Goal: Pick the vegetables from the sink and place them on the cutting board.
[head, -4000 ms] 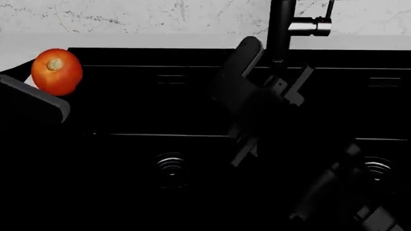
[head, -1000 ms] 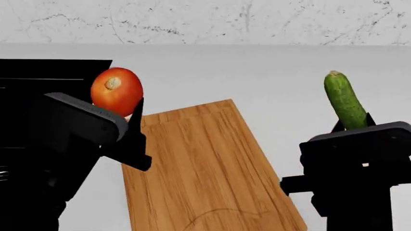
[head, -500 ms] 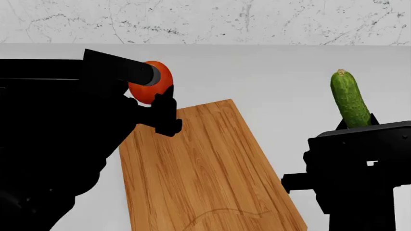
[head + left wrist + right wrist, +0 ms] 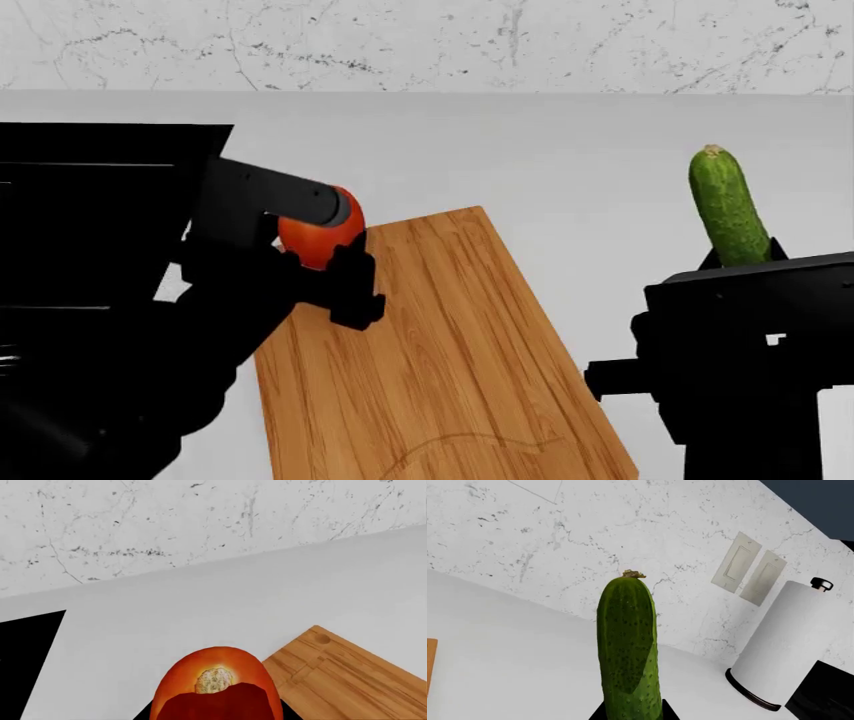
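Head view shows the left pincer (image 4: pixel 324 262) clamped on the tomato (image 4: pixel 320 237), which sits between its dark fingers at the cutting board's (image 4: pixel 427 360) far left corner; whether it touches the wood cannot be told. From the left wrist view the tomato (image 4: pixel 215 685) shows its pale stem scar, with the board (image 4: pixel 347 680) just beside it. Off the board's right side, the right pincer (image 4: pixel 738 262) is closed around the cucumber (image 4: pixel 727 205), which stands upright out of it above the white bench (image 4: pixel 574 170). At the far left lies the black sink (image 4: pixel 80 220).
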### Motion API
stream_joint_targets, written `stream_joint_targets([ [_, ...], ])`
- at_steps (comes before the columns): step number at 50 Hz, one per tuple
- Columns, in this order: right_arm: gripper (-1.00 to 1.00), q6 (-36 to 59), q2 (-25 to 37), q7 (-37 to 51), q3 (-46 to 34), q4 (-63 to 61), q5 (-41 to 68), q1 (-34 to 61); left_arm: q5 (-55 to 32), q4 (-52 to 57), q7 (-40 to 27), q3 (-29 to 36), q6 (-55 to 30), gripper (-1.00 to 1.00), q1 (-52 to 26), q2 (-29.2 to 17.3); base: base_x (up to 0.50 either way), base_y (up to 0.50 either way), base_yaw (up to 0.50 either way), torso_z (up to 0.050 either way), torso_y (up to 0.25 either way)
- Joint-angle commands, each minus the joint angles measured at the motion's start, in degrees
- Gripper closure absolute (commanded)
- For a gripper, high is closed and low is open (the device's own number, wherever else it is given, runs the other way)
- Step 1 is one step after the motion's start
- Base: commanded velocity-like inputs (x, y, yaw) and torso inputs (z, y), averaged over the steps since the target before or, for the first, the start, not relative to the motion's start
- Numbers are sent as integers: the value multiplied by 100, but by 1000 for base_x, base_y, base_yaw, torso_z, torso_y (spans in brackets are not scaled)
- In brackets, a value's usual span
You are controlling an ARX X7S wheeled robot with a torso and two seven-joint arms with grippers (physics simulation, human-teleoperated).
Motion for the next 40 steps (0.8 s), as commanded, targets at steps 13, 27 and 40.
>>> stream_joint_targets([
  [13,100,46,4,-8,-6,-30,-110,15,-215,-123,-144,121,107,100,342,-97,-1,0,1,0,0],
  [27,100,89,21,19,9,-83,-90,8,-177,-43,-267,162,212,-100,314,-117,0,0,0,0,0],
  [40,100,110,25,37,16,-113,-79,10,-648,2045,-767,-159,-414,-100,250,-523,0,0,0,0,0],
])
